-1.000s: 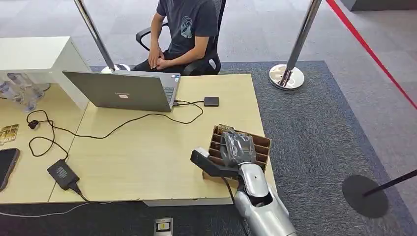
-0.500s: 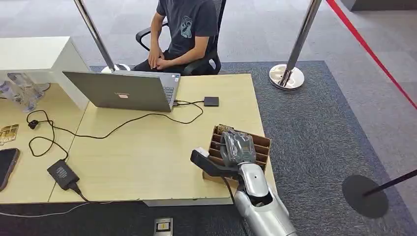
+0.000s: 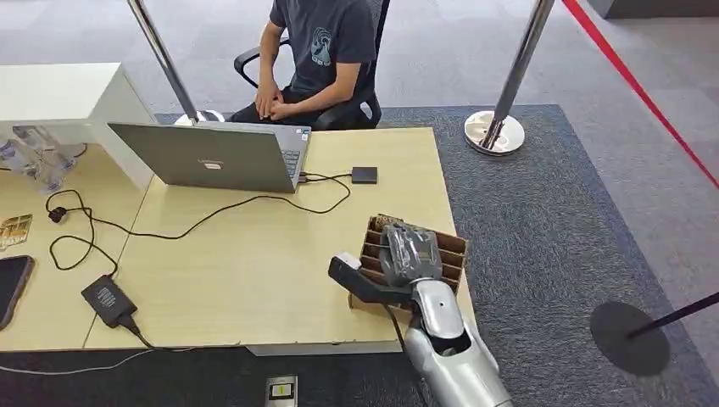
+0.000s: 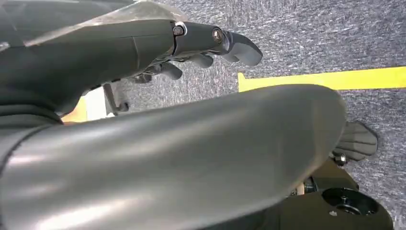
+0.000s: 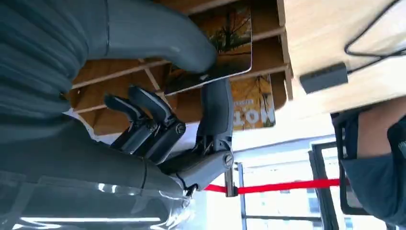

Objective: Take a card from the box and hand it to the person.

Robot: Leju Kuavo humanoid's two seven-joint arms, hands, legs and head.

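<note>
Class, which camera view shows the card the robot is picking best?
The right wrist view: the card appears close, pinched by the right hand over the box. In the head view the hand hides it; the left wrist view faces carpet.

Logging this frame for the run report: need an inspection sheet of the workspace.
Surface: light wooden table, with a second table abutting on the left.
Job's things: divided cardboard box at the table's right front edge; a card with an autumn picture is pinched between the thumb and a finger of the right robot hand.
Clutter: open laptop, small black square device, power brick, phone, plastic bottles.
Robot hands: right in the box, holding the card; left robot hand hangs over carpet, holding nothing.
Cables: black cable looping from brick to laptop.
Surroundings: seated person across the table, stanchions, red belt.
</note>
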